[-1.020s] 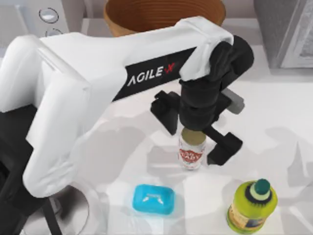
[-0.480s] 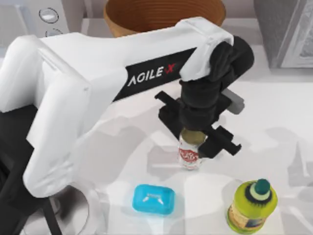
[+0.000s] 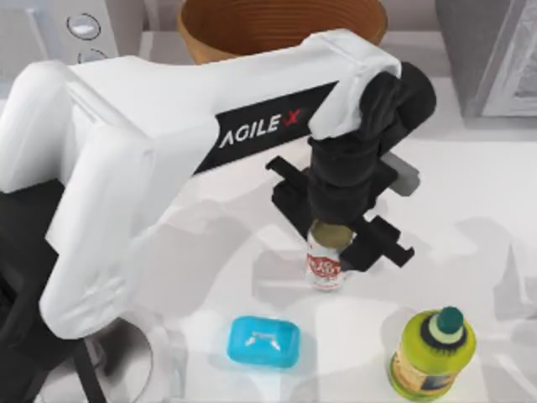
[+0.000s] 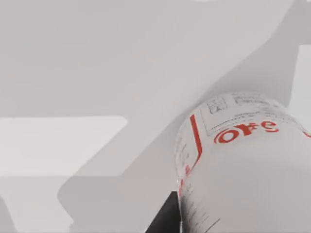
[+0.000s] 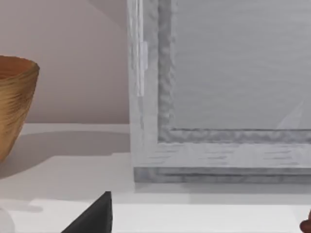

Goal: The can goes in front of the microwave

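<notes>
Now my left gripper (image 3: 340,238) pinches the can (image 3: 325,262) from above; I should lift straight, keep it upright, then carry it far-left toward the microwave (image 3: 63,29).

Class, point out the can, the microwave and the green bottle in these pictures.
can (image 3: 325,267): top view, on its red label.
microwave (image 3: 82,26): top view, on its upper dial.
green bottle (image 3: 449,320): top view, on its dark green cap.

White table (image 3: 495,201) with soft grey shadows, plain pale pinkish wall (image 5: 73,43) behind it, bright even light all over
</notes>
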Robot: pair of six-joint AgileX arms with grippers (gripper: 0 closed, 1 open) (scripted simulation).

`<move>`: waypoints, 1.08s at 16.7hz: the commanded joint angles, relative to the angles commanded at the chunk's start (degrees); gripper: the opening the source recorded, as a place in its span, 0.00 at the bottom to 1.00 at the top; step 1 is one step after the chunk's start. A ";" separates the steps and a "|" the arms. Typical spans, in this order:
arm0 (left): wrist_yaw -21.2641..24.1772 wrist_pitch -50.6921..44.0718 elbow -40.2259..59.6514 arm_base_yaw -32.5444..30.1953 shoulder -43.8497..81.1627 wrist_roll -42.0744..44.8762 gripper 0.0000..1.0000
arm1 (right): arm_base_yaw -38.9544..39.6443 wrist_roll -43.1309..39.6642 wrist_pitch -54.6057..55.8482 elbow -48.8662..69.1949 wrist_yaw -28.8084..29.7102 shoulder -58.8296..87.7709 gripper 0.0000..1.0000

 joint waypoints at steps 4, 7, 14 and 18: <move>0.03 -0.02 0.01 0.05 -0.06 0.05 0.00 | 0.00 0.00 0.00 0.00 0.00 0.00 1.00; 0.07 -2.18 2.24 -0.04 -0.06 0.03 0.00 | 0.00 0.00 0.00 0.00 0.00 0.00 1.00; 0.02 -8.64 8.01 0.00 -0.69 -0.01 0.00 | 0.00 0.00 0.00 0.00 0.00 0.00 1.00; -0.02 -8.50 7.45 1.91 -0.62 0.76 0.00 | 0.00 0.00 0.00 0.00 0.00 0.00 1.00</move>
